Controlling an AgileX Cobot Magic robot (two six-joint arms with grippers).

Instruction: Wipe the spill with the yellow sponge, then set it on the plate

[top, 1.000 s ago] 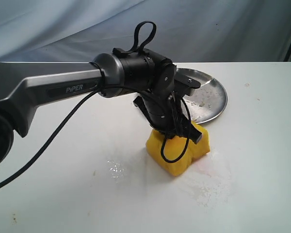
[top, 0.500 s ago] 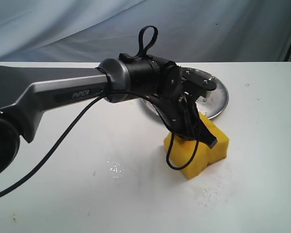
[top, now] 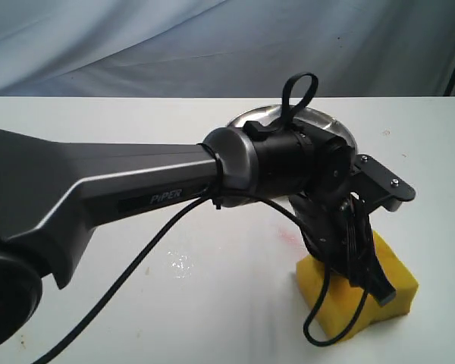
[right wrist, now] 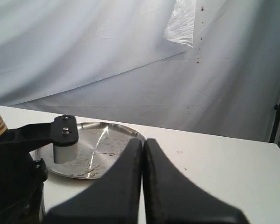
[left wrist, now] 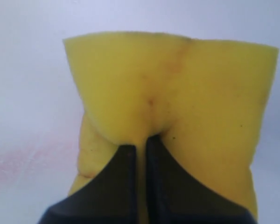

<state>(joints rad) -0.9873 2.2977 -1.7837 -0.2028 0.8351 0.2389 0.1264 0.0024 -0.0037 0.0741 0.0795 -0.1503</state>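
My left gripper (top: 368, 277) is shut on the yellow sponge (top: 400, 282), pinching a fold in its top and holding it down on the white table at the front right. The left wrist view shows the sponge (left wrist: 186, 79) bulging on both sides of the black fingers (left wrist: 126, 163). Of the spill, only a faint pinkish smear (top: 286, 238) shows beside the sponge; the same smear (left wrist: 23, 161) appears in the left wrist view. The silver plate (top: 341, 130) lies behind my left wrist, mostly hidden. My right gripper (right wrist: 143, 141) is shut and empty, held up well away from the plate (right wrist: 102, 144).
A small patch of clear glistening droplets (top: 181, 264) lies left of the sponge. The long left arm (top: 136, 189) crosses the table from the left. A grey cloth backdrop (top: 212, 45) hangs behind the table's far edge.
My left gripper has dragged the sponge to the right and toward the front, across the wet patch. The pale puddle that lay there no longer shows.
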